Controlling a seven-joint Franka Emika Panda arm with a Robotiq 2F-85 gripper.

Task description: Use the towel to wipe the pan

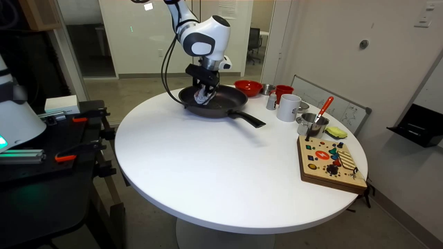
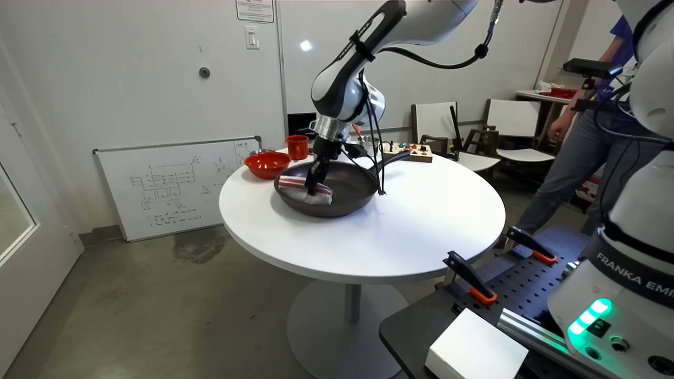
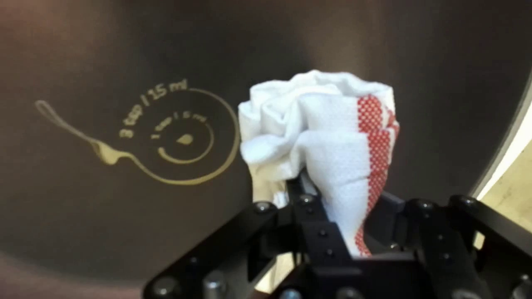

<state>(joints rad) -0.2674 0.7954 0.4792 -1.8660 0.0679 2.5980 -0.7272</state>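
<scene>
A round, shallow, black frying pan (image 1: 231,99) rests on the round white tabletop (image 1: 221,166), at its far side and left of centre in an exterior view, the long straight handle pointing right and near. The black two-fingered tool (image 2: 313,187) of the white robot arm (image 1: 207,33) extends down into the pan, its fingers closed together on a bunched white cloth towel (image 3: 332,158) with red stripes, the fabric pinched between them. The towel is inside the pan; in the wrist view its folds lie just right of a pale printed ring-and-spoon marking (image 3: 185,139). In an exterior view, right of the pan, from far to near, stand a glossy red bowl (image 1: 248,90), a red mug (image 1: 285,90), a white mug (image 1: 287,109) and a shiny metal pot (image 1: 321,127); nearest lies a flat wooden board (image 1: 320,165) bearing knobs and switches.
</scene>
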